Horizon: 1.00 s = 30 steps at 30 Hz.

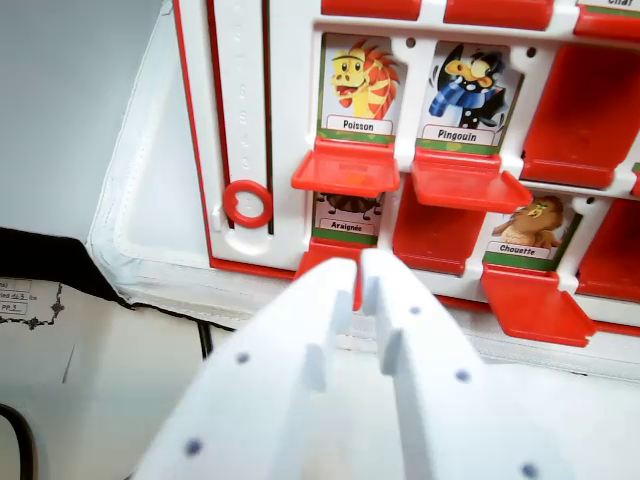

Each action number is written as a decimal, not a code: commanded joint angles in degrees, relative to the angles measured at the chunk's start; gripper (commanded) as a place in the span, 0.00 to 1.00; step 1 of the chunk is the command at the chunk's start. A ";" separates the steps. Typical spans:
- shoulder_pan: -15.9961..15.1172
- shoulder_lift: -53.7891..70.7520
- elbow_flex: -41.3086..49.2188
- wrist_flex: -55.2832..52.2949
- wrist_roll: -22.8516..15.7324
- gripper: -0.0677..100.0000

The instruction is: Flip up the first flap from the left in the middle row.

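The white gripper (pixel 360 265) fills the near foreground, its two jaws nearly pressed together with only a thin slit between them, pinching nothing. Its tips sit at the near edge of the red-and-white game board (pixel 240 110), just below the spider card (pixel 345 215). Farther on, the fish card (pixel 360 90) stands with its red flap (pixel 345 172) jutting toward the camera; the penguin card (pixel 468 100) is to its right, the owl card (pixel 530 232) nearer right. A red ring (pixel 247 203) sits on the left slider.
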 commanded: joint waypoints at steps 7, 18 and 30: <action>0.18 -3.60 -3.08 -3.69 -0.18 0.00; -0.35 -13.45 -11.43 -4.92 -0.18 0.00; -0.70 -23.82 -23.91 -4.48 -0.09 0.00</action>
